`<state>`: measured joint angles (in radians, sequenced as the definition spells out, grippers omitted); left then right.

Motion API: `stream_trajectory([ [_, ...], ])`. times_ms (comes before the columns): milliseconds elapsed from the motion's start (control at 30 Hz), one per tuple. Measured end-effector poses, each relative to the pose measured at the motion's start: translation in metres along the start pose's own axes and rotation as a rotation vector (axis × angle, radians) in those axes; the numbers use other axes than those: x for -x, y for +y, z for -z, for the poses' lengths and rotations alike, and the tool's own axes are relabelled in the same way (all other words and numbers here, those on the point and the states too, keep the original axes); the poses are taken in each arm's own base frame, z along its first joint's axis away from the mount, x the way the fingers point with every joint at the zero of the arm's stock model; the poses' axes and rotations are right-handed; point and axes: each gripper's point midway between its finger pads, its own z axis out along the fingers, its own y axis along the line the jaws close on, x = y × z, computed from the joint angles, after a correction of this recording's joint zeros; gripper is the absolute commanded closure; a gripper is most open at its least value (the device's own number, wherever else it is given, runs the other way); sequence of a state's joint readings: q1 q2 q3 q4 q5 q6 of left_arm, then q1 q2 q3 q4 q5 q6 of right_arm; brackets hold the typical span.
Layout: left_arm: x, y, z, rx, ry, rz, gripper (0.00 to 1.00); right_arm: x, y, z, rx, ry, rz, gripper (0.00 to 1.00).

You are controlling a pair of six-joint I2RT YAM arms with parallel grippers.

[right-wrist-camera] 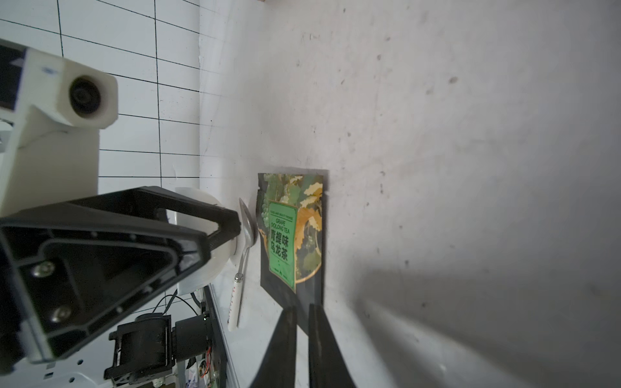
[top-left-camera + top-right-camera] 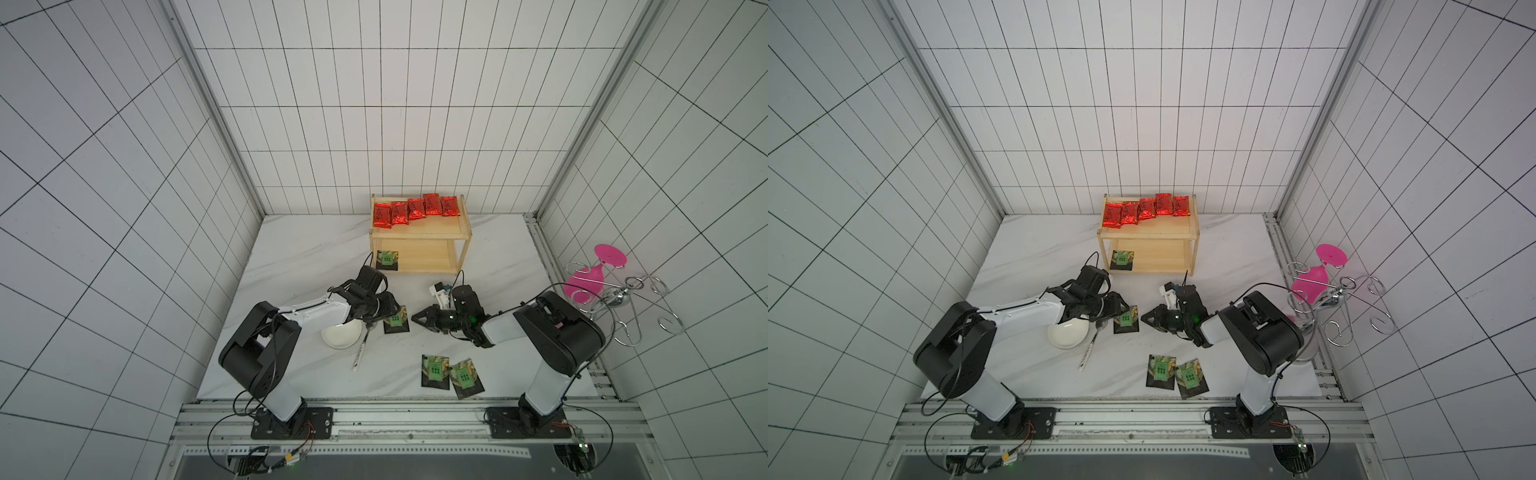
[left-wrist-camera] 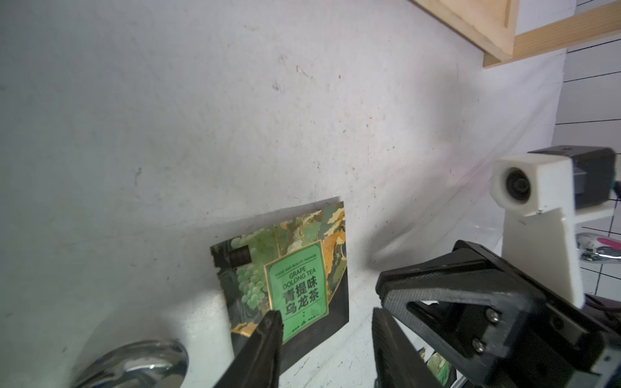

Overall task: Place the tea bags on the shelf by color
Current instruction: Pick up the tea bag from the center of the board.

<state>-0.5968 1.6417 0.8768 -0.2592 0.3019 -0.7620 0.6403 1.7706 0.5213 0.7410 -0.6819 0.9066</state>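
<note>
Five red bags point(image 2: 417, 210): in a row on the top board of the shelf point(image 2: 419, 240), some overlapping
One black packet point(image 2: 387, 259): at the shelf's front left corner, on the lower board as far as I can tell
One loose packet point(image 2: 397, 321): flat on the table point(image 2: 307, 266) in front of the shelf, well apart from it, between my two grippers
Last packet pair point(image 2: 451, 374): farthest out in front of the shelf, overlapping each other
My left gripper point(image 3: 327, 317): fingers part open, one tip over the loose packet's edge, nothing pinched
My right gripper point(image 1: 302, 310): fingers almost together, thin gap, at that packet's opposite edge; whether they pinch it I cannot tell
White-handled spoon point(image 2: 362, 347): in front of the shelf's left end, beside a white dish point(image 2: 341, 334)
</note>
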Motion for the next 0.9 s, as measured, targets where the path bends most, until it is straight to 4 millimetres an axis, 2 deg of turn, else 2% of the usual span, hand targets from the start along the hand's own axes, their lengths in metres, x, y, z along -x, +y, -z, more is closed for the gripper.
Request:
stream_trajectory([
  [167, -0.001, 0.013, -0.008, 0.047, 0.002, 0.000, 0.54, -0.002, -0.001, -0.001, -0.007, 0.017, 0.004, 0.76],
  [467, 0.001, 0.015, -0.011, 0.052, -0.006, -0.002, 0.55, -0.004, -0.002, -0.002, -0.014, 0.028, -0.006, 0.70],
  [667, 0.001, 0.019, -0.013, 0.051, -0.011, 0.006, 0.56, 0.000, 0.002, -0.015, -0.006, 0.038, -0.033, 0.68],
  [900, 0.003, 0.021, -0.014, 0.025, -0.026, 0.020, 0.57, 0.007, 0.009, -0.032, -0.001, 0.046, -0.070, 0.71],
])
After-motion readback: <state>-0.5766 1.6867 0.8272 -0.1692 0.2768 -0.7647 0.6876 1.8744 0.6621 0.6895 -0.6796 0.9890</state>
